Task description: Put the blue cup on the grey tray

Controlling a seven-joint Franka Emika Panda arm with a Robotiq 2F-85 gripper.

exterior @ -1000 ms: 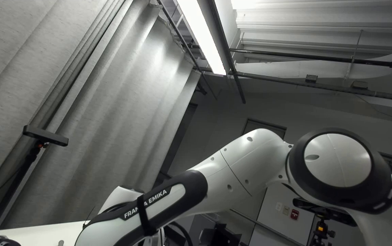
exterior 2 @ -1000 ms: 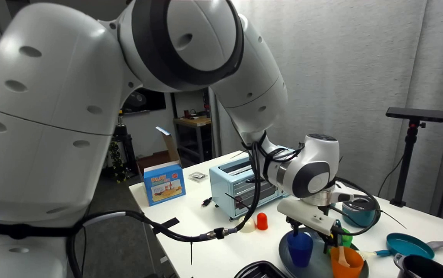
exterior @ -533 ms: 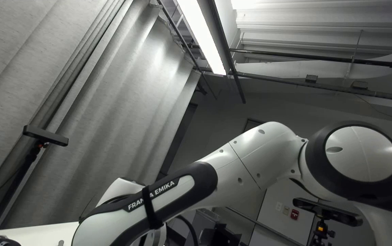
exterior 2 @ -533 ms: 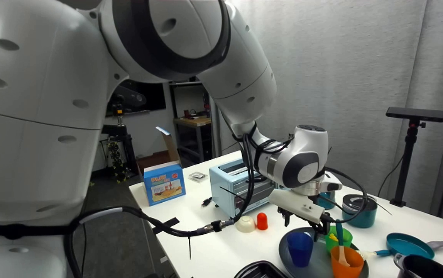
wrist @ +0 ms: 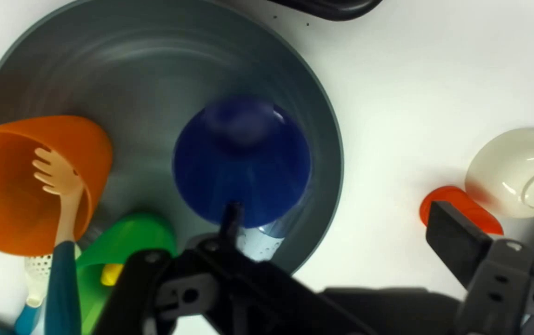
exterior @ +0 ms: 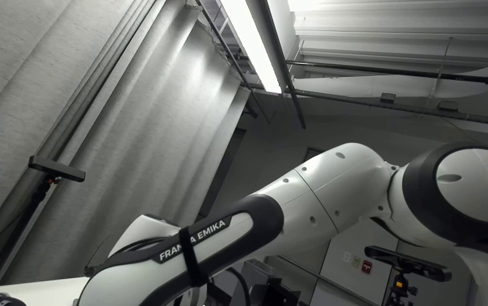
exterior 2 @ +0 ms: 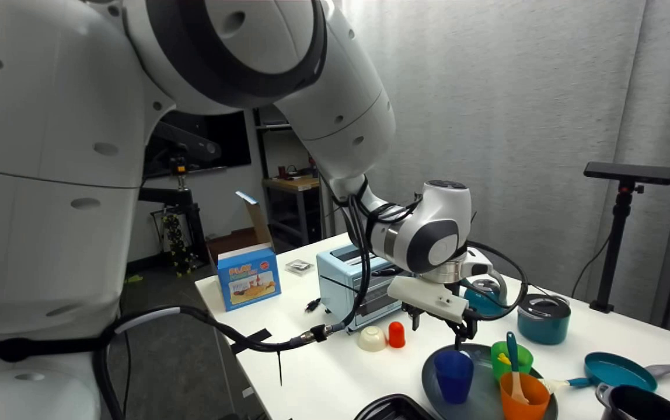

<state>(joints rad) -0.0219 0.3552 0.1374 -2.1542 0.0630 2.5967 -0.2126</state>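
Observation:
The blue cup (exterior 2: pixel 453 378) stands upright on the round grey tray (exterior 2: pixel 481 402) in an exterior view. In the wrist view the blue cup (wrist: pixel 243 163) is seen from above, inside the rim of the grey tray (wrist: pixel 146 83). My gripper (exterior 2: pixel 436 333) is open and empty, raised above the table on the toaster side of the cup. In the wrist view the gripper (wrist: pixel 336 209) shows its fingers wide apart; one fingertip overlaps the cup's rim in the picture, the other lies over the red cup. Another exterior view shows only the arm (exterior: pixel 227 242), with the gripper hidden.
An orange cup (exterior 2: pixel 523 399) with a fork and a green cup (exterior 2: pixel 513 359) share the tray. A red cup (exterior 2: pixel 396 335) and cream bowl (exterior 2: pixel 372 339) sit before a blue toaster oven (exterior 2: pixel 341 286). A black tray (exterior 2: pixel 393 408), pan (exterior 2: pixel 618 372) and pots (exterior 2: pixel 544 319) stand around.
My open gripper has risen from low beside the blue cup and moved left toward the toaster oven in an exterior view. The blue cup stays in place on the tray.

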